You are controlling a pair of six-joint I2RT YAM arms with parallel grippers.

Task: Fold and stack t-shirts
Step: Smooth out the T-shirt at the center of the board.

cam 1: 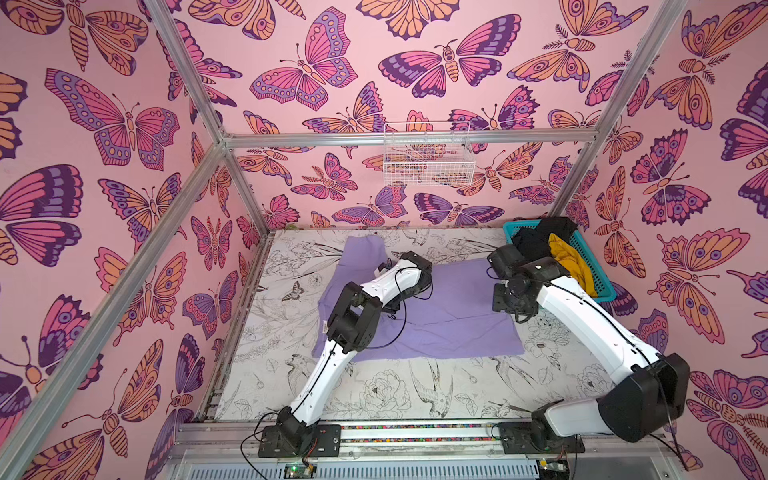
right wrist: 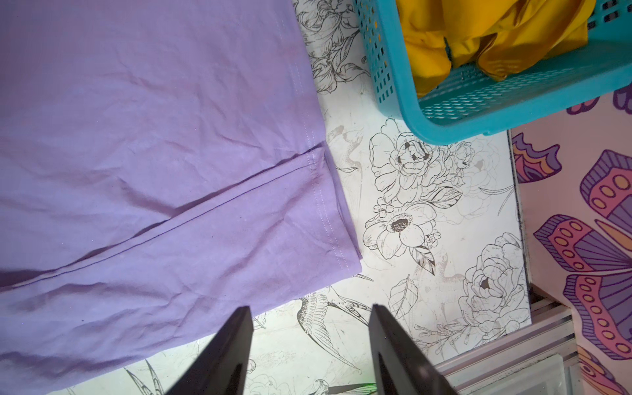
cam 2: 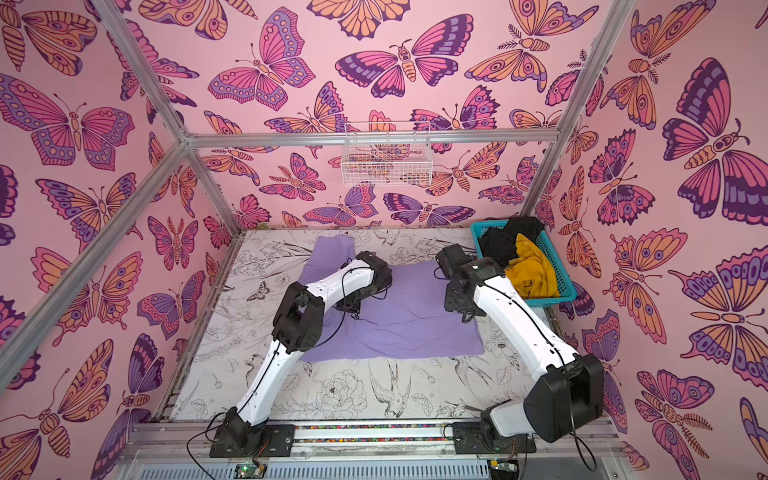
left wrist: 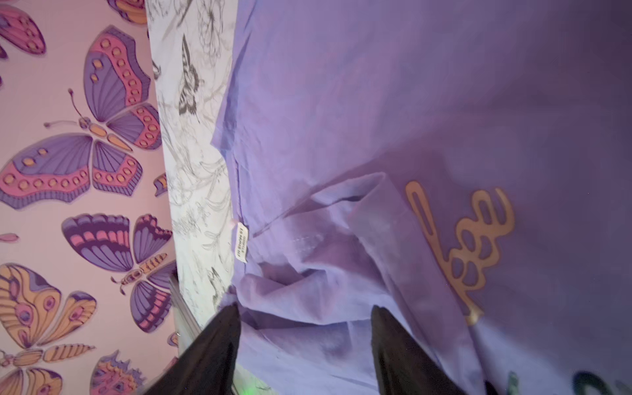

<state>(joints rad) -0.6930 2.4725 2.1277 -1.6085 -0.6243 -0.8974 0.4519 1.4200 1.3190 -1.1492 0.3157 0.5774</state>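
Note:
The lavender t-shirt (cam 1: 457, 320) (cam 2: 407, 328) lies spread on the table, with one fold along its near side (right wrist: 171, 222). My left gripper (left wrist: 304, 309) is open just over rumpled cloth near the white neck label (left wrist: 241, 248); an orange script print (left wrist: 461, 239) shows beside it. The jaws grip nothing. My right gripper (right wrist: 309, 307) is open above bare table, just off the shirt's hem corner (right wrist: 345, 263). The mustard-yellow t-shirt (cam 1: 569, 257) (right wrist: 478, 34) and the black t-shirt (cam 1: 536, 239) lie bunched in the basket.
The teal lattice basket (cam 1: 602, 296) (right wrist: 393, 85) stands at the table's back right corner, close to my right arm (cam 1: 582, 316). A white wire basket (cam 1: 428, 158) hangs on the back wall. The floral table (cam 1: 395, 386) is walled on three sides.

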